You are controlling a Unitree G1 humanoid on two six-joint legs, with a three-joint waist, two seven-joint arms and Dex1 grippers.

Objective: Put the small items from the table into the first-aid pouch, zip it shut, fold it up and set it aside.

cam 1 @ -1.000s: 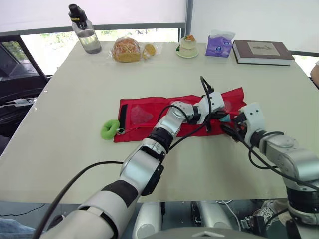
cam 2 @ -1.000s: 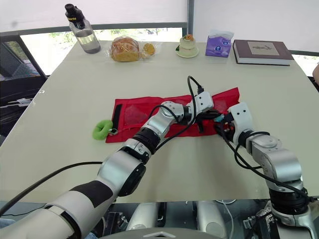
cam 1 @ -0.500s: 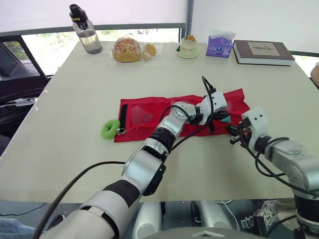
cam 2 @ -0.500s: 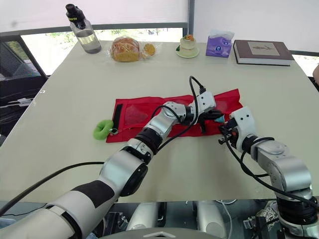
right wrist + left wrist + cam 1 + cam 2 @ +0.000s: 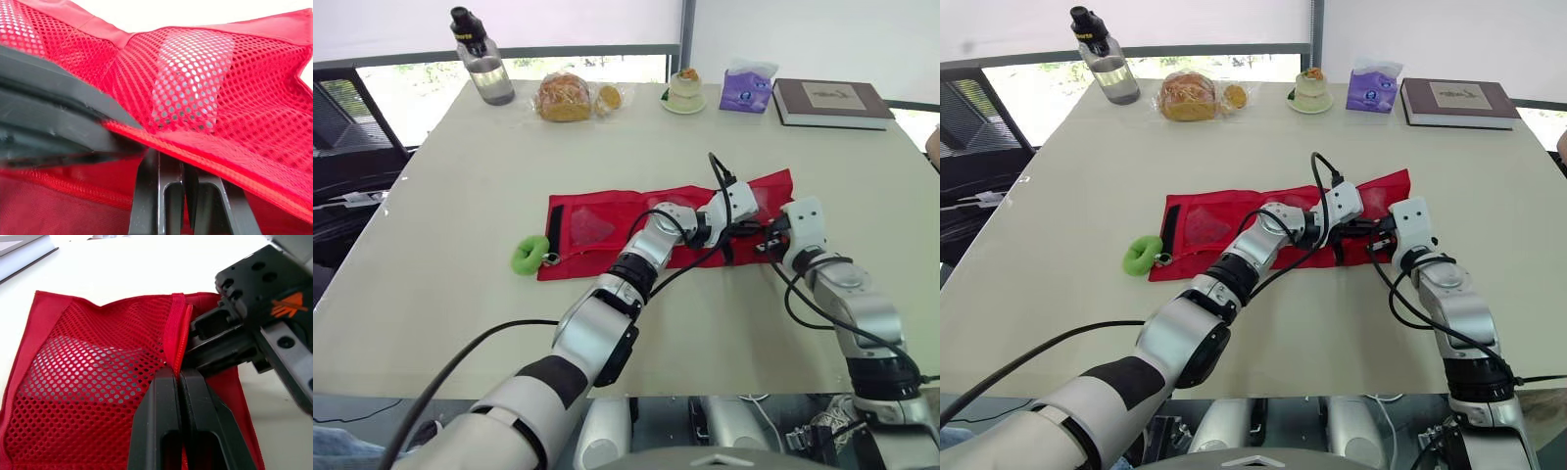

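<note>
My left gripper (image 5: 177, 372) has its two fingers pressed together on the zipper seam of the first-aid pouch (image 5: 607, 220), at the pouch's right end. My right gripper (image 5: 178, 161) meets it there from the opposite side. Its fingers are drawn close, with the tips tucked under the red hem; I cannot tell whether any fabric is pinched between them. The two grippers are just beside each other, almost touching, at the edge of the mesh pocket (image 5: 83, 352). A pale flat item shows through that netting.

The first-aid pouch lies unfolded and flat near the middle of the tabletop (image 5: 460, 176), with its long side running left to right. Its right end is lifted slightly where the grippers hold it. A green loop (image 5: 530, 254) lies on the tabletop just beside the pouch's left end.

Along the far edge of the tabletop, well apart from the pouch, stand from left to right:
- a water bottle (image 5: 482, 70);
- a bagged bread roll (image 5: 562, 96);
- a small dessert on a plate (image 5: 683, 90);
- a purple tissue pack (image 5: 748, 85);
- a dark book (image 5: 829, 101), lying flat.
</note>
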